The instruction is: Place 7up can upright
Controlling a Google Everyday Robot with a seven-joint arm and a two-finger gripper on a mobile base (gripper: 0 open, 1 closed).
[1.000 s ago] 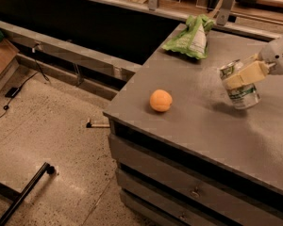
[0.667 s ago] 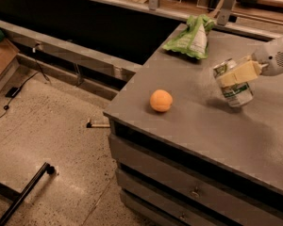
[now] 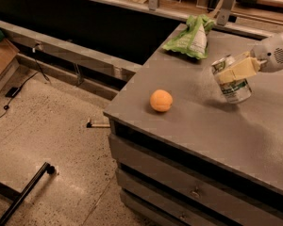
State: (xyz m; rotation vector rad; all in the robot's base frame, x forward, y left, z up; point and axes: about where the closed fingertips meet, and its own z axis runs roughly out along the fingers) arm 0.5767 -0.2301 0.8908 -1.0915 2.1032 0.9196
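The two-finger gripper (image 3: pixel 231 71), reaching in from the right, has its tan fingers (image 3: pixel 239 68) closed across the upper body of the small silver-white aluminium 7up can (image 3: pixel 236 91) with a green band, which hangs tilted, top leaning left, low over the right part of the flat grey table top (image 3: pixel 198 126). If released at this lean, it would likely land on its bottom edge, tip and roll (perhaps towards the round orange fruit (image 3: pixel 161 100), well apart to the left). The crinkled light-green plastic snack bag (image 3: pixel 191 37) behind looks safely distant.
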